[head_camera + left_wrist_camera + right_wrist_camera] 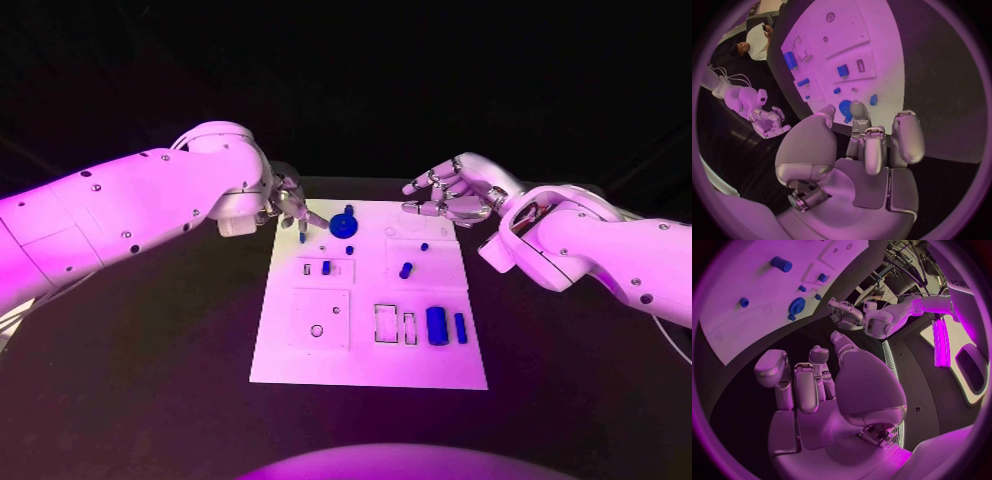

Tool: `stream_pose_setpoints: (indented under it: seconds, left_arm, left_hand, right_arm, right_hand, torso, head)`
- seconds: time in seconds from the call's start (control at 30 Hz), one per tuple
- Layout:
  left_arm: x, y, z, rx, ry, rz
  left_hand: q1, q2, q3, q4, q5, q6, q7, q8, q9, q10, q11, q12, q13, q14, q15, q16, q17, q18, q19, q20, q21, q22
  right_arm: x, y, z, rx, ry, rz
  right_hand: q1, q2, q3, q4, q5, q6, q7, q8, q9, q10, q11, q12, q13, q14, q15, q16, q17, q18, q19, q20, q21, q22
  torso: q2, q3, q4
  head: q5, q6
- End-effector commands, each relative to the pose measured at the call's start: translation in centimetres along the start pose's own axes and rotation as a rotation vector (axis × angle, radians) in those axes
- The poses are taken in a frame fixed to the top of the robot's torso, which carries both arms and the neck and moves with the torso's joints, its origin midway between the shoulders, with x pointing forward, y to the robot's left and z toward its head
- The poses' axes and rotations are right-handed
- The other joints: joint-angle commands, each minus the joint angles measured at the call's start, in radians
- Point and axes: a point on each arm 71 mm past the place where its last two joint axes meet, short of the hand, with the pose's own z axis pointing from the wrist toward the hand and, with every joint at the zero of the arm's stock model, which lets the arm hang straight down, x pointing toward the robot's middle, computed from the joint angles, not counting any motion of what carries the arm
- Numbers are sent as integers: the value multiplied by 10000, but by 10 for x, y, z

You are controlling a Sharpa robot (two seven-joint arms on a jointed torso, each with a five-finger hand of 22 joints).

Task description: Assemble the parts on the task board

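head view: the task board (368, 330) lies mid-table, blue parts (436, 326) on it, a round blue part (343, 224) near its far edge. the left hand (286, 208) hovers at the far left corner, the right hand (454, 192) beyond the far right corner.

left wrist view: the left hand's fingers (873, 145) are loosely spread (nothing held).

right wrist view: the right hand's fingers (795, 385) are apart, empty.

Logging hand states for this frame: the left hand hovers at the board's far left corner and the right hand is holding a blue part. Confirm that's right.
Not quite. The right hand holds nothing: the right wrist view shows its palm and fingers bare. The left hand is indeed at the far left corner of the task board, per the head view.
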Motion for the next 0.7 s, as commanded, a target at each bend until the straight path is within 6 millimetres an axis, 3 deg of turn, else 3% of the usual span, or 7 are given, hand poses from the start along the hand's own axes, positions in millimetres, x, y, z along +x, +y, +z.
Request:
stream_pose_setpoints:
  seconds: [0.03,0.17,0.3,0.7]
  left_arm:
    - [-7,5,4,-89,650,108]
    - [-18,13,18,-550,553,-91]
    - [-22,19,30,-873,590,-57]
    - [-20,25,48,-1040,710,-51]
  left_hand:
    - [291,85,-160,18,17,-211,141,-333,-296,-115,116,-87,-153,1054,164,24,2627,165,-42,94,-101,8]
    - [495,144,-304,7,21,-157,178,-457,-486,-125,148,-64,-188,1054,199,24,2627,178,-43,150,-145,-12]
    - [391,274,-544,56,12,172,97,-326,-556,-91,91,7,-182,1054,163,24,2627,190,-32,150,-171,-13]
    - [259,457,-909,52,11,434,-16,-127,-617,66,-3,247,-16,1054,86,24,2627,148,74,88,-20,162]
  right_arm:
    - [2,0,0,-73,136,10]
    - [2,0,1,-74,146,12]
    - [3,1,2,-90,166,17]
    - [5,1,3,-117,217,32]
  right_hand:
    - [-74,61,-55,-16,-46,2,-3,45,-14,-75,17,-35,-7,454,16,-61,61,207,-79,-7,-50,-9]
    - [-75,68,-66,-7,-47,-2,-3,44,-15,-95,17,-60,-33,447,17,-81,39,214,-96,-5,-75,-47]
    - [-75,68,-66,-7,-47,-2,-3,44,-15,-95,17,-60,-33,447,17,-81,39,214,-96,-5,-75,-47]
    - [-66,79,-66,-7,-42,-4,-4,45,-16,-92,16,-54,-30,448,16,-77,48,211,-92,-5,-74,-38]
  torso:
    - [2,0,16]
    - [13,-17,1]
    - [28,-27,-6]
    - [10,-8,3]
  head:
    - [9,58]
    - [72,94]
    - [101,117]
    - [109,71]
